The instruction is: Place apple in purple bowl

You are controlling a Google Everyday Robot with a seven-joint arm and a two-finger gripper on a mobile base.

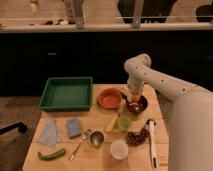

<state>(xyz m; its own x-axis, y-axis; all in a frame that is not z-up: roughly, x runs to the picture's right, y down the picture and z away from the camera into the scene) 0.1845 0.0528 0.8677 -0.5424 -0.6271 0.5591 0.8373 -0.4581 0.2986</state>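
The purple bowl (138, 105) sits on the wooden table (100, 117), right of the orange bowl (109, 98). My gripper (134, 94) hangs straight down over the purple bowl, on the white arm that reaches in from the right. A small orange-red patch, the apple (134, 98), shows at the gripper's tip, just above or inside the bowl's rim. I cannot tell whether the apple is held or rests in the bowl.
A green tray (66, 93) stands at the back left. A green cup (123, 122), a yellow fruit (112, 121), dark grapes (135, 136), a white cup (119, 148), a metal cup (96, 138), a blue sponge (74, 127), a cloth (50, 132) and a white utensil (151, 140) lie in front.
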